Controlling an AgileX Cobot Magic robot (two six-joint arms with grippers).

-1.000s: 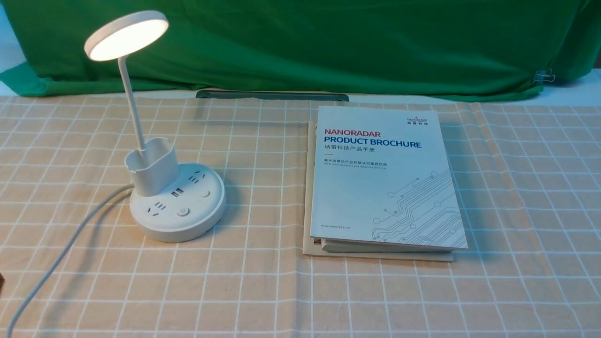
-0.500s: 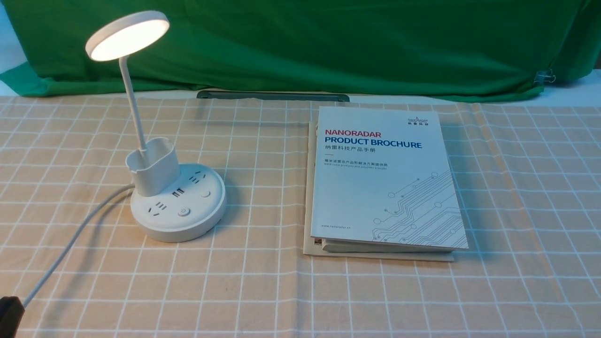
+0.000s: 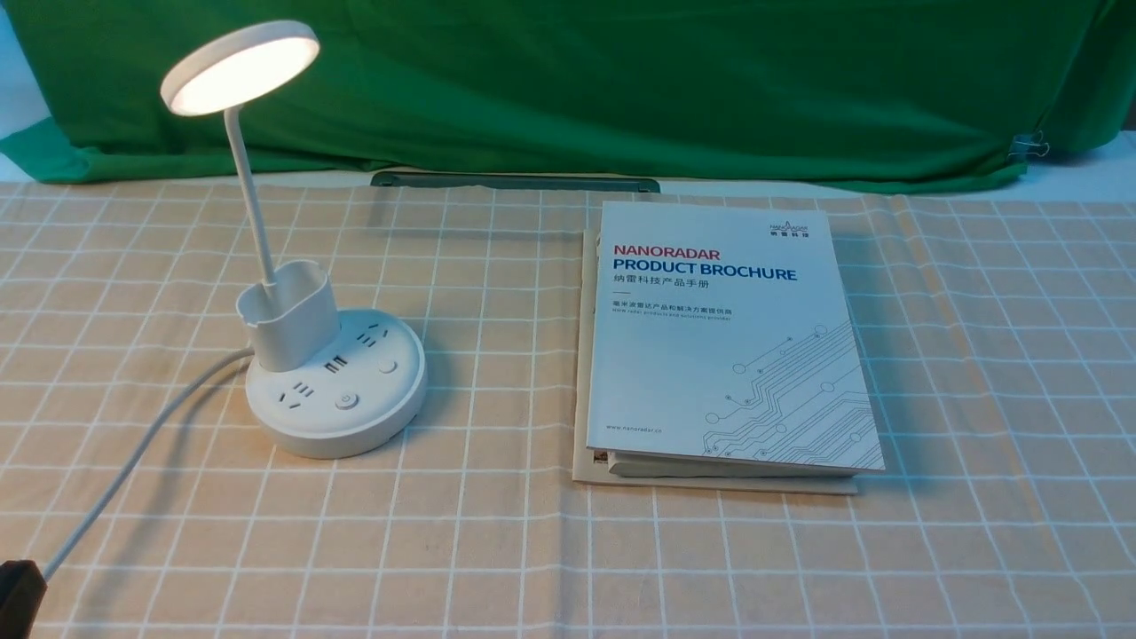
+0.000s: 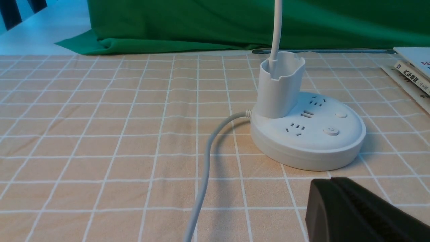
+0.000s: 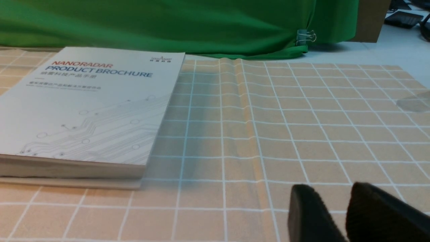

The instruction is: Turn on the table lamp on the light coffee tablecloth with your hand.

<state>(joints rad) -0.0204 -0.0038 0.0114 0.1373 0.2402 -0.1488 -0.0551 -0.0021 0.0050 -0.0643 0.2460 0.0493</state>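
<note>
Checked light coffee tablecloth (image 3: 497, 532) bears lit table lamp (image 3: 333, 390); cord (image 3: 115, 479) runs off-frame.

Front view: raised, looking forward and down across the checked tablecloth (image 3: 497, 532) to the green backdrop (image 3: 621, 80). Left wrist: low, close to the lamp base (image 4: 307, 134). Right wrist: low, beside the brochure (image 5: 90, 107). All share cloth and backdrop.
</note>
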